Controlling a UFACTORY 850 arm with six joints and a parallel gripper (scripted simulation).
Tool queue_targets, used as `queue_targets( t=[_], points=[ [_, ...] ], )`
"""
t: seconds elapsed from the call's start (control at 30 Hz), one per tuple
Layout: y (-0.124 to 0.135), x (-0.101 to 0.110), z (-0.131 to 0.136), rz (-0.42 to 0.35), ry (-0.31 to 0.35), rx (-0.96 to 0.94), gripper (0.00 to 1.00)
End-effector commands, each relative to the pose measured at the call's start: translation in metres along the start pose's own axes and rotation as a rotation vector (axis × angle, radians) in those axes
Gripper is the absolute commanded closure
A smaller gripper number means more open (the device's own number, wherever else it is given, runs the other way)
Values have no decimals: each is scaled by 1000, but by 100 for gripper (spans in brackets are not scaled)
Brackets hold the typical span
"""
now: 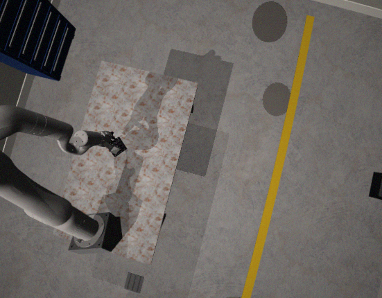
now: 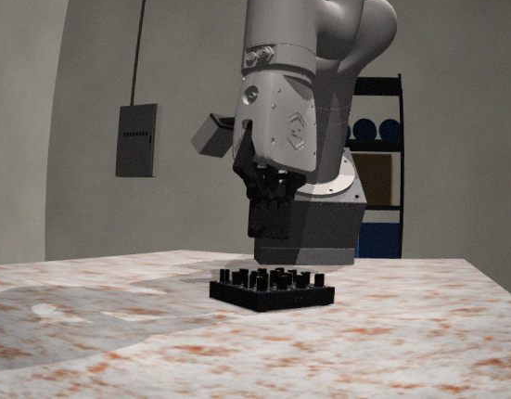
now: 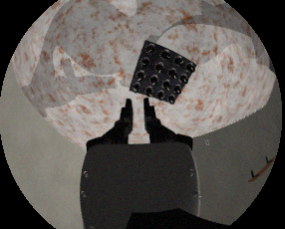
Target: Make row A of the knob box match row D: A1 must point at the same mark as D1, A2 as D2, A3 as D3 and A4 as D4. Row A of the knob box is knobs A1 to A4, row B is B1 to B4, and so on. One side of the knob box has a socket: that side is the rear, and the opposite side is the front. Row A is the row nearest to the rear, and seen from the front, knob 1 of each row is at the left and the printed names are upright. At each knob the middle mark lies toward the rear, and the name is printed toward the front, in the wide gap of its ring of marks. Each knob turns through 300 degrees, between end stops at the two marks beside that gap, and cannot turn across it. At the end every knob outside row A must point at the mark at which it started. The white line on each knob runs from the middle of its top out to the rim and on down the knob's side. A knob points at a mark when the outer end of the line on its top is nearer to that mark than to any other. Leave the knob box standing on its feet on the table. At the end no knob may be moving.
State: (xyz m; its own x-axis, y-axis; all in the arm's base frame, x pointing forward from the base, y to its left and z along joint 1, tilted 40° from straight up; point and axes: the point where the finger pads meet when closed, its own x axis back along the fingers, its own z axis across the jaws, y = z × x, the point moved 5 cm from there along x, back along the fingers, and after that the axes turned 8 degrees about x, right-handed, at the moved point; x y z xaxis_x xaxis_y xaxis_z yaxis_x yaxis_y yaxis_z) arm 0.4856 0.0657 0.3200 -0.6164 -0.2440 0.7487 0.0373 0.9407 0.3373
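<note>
The black knob box (image 2: 272, 290) stands flat on the marbled table, with its rows of short black knobs upright. It shows as a tilted dark square in the wrist view (image 3: 162, 73). The knob lines and printed names are too small to read. My gripper (image 2: 266, 233) hangs straight down above the box, its fingertips clearly higher than the knob tops. In the wrist view the two fingers stand with a narrow gap between them, nothing is held in it, and they point at the box's near edge. From above, the gripper covers only an edge of the box (image 1: 118, 145).
The arm's base block (image 1: 96, 236) sits at one end of the table. A blue shelf unit (image 1: 26, 24) stands off the table's far corner. A grey wall box (image 2: 136, 140) hangs behind the table, and a dark shelf rack (image 2: 378, 167) stands behind the arm.
</note>
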Motion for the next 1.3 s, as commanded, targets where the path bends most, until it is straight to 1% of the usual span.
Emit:
queue_targets(
  t=[0.0, 0.27, 1.27],
  points=[
    [-2, 2, -5, -13, 46, -148, 81],
    [-4, 4, -8, -7, 47, -337, 81],
    [-4, 4, -8, -7, 47, -358, 81]
  ],
)
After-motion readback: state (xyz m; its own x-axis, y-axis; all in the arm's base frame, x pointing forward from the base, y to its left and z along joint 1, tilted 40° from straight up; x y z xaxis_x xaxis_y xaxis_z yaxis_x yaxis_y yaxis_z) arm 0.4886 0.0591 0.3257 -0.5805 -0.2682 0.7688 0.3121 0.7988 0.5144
